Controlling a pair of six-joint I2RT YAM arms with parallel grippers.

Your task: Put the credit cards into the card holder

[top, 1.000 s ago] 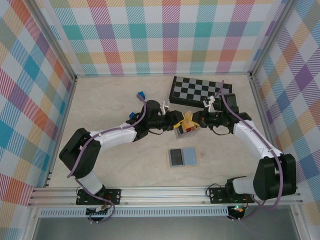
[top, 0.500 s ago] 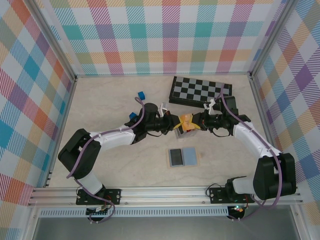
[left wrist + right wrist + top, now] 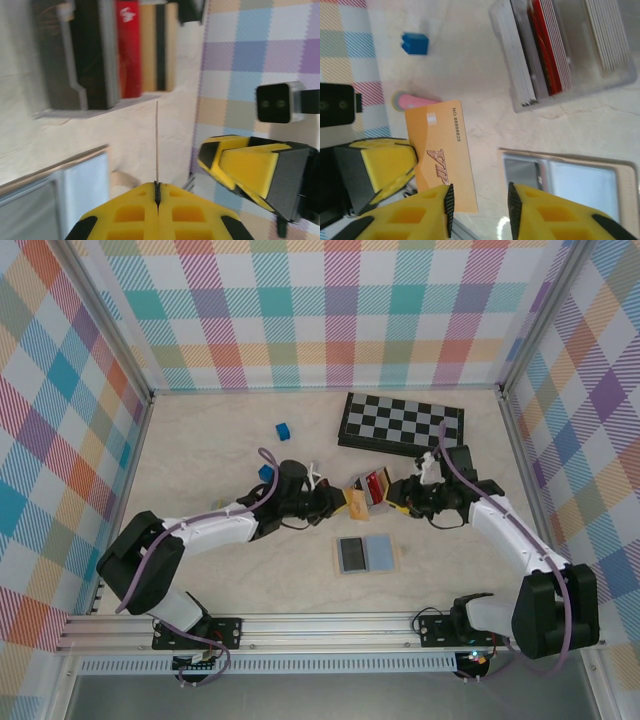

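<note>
Wallet (image 3: pixel 365 554) nearest arm bases, at 6 o'clock of both grippers. Lies open and flat, dark and blue-grey panels up.

Left gripper (image 3: pixel 157 186) pressed together, pinching orange card (image 3: pixel 442 155) by 1 edge, above table.

Right gripper (image 3: pixel 480 200) spread, at 3 o'clock of card. Card sits clear of its fingers.

Clear case (image 3: pixel 376 485) at 12 o'clock of card, red card (image 3: pixel 129 45) plus dark and pale cards standing inside.

Near blue cube (image 3: pixel 265 472) at 9 o'clock of left gripper, far blue cube (image 3: pixel 283 429) at 10 o'clock.

Chessboard (image 3: pixel 402 423) farthest, at 1 o'clock.
</note>
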